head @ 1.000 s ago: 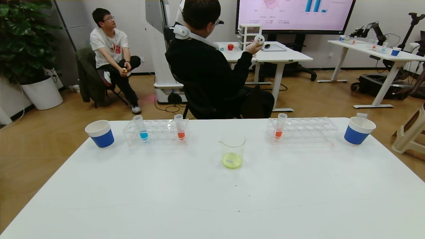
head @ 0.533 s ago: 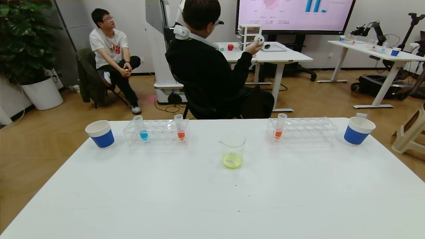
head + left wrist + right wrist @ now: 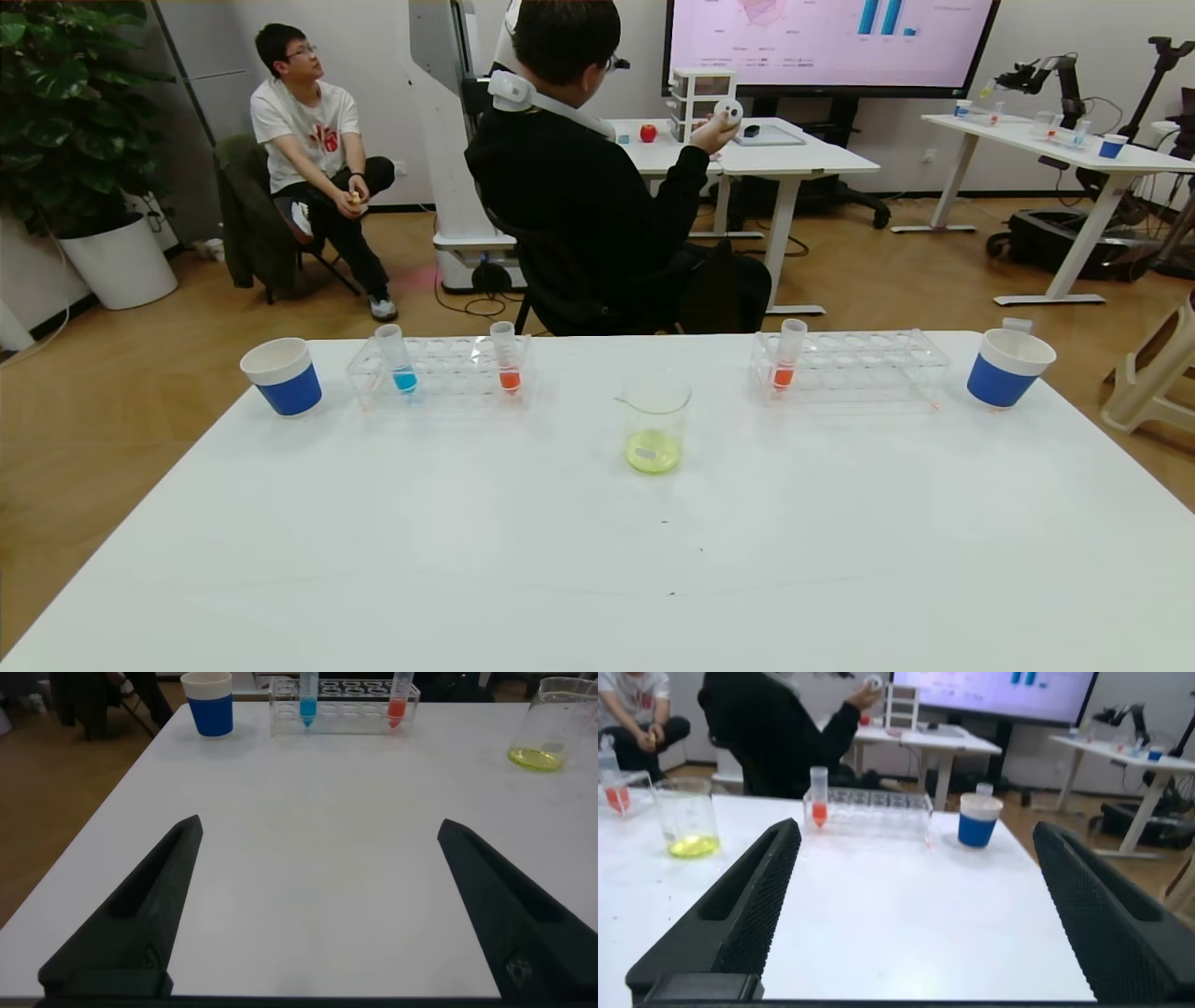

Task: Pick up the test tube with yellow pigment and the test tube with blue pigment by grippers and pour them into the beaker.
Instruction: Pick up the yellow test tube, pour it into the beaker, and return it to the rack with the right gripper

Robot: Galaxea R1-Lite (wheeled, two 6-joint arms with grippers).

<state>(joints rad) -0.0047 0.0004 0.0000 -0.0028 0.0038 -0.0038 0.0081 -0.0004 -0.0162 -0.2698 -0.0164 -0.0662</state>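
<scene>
Left gripper spread wide, low over my near table edge, aimed at blue tube at 12 in rack. Right gripper spread too, parked. Beaker mid-table w/ yellow already in, so blue's prob. next. No yellow tube seen.

Blue-pigment tube upright; beaker yellow-filled.

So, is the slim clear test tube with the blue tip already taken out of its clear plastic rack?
No, the blue-tipped clear test tube stands upright in the clear plastic rack, with no gripper near it.
</scene>
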